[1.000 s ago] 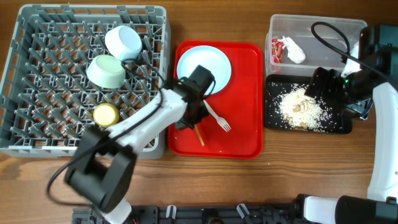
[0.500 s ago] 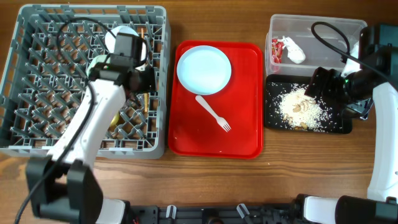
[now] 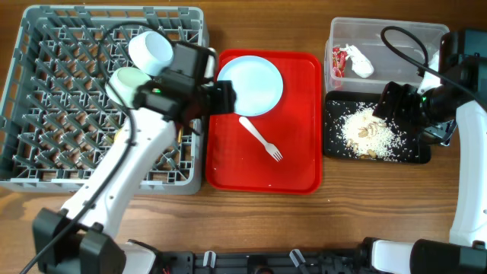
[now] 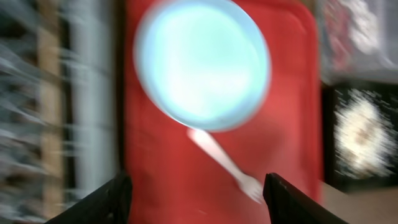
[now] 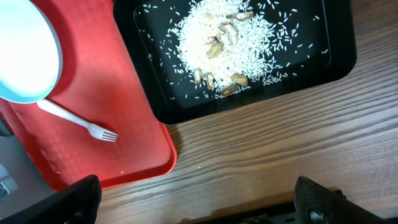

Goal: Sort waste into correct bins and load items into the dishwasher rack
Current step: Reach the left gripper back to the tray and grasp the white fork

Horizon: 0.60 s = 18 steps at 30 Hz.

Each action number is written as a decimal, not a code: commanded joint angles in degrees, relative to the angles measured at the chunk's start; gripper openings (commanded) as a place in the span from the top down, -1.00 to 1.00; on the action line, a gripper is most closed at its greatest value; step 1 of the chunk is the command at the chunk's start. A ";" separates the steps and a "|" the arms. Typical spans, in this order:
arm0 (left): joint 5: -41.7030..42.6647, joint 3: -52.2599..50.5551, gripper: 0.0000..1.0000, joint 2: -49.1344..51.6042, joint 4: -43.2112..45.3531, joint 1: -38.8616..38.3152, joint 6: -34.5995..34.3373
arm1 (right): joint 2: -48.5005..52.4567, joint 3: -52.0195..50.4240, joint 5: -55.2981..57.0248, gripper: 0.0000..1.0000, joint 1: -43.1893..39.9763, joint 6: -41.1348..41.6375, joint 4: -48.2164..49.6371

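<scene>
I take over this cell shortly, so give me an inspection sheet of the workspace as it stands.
Surface: wooden table, no spill seen on it.
Job's things: white bowl and green bowl in the rack; plate and fork on the red tray; wrapper in the clear tub; rice scraps in the black tray; stick in the rack; cup not seen.
Clutter: nothing seen.
Grippers: left pincer open, empty, above the red tray near the plate; right pincer open, empty, above the black tray.
Cables: black cable loops over the clear tub.
Surroundings: dark rig base at the table's near edge.
</scene>
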 commanded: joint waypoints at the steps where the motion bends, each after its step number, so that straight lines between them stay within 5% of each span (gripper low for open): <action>1: -1.57 0.57 -0.33 6.40 1.14 -7.58 -16.96 | -0.85 0.20 -0.09 -0.99 0.00 -0.76 0.24; 7: -2.60 0.59 -0.24 21.31 3.89 -17.97 -30.53 | -0.85 0.20 -0.09 -0.99 0.00 -0.81 0.26; 15: -11.61 0.57 -0.15 27.89 4.13 -24.37 -33.03 | -0.85 0.20 -0.09 -0.99 0.00 -1.03 0.33; 18: -11.58 0.59 0.15 28.13 1.66 -24.76 -33.03 | -0.85 0.20 -0.09 -0.99 0.00 -1.03 0.33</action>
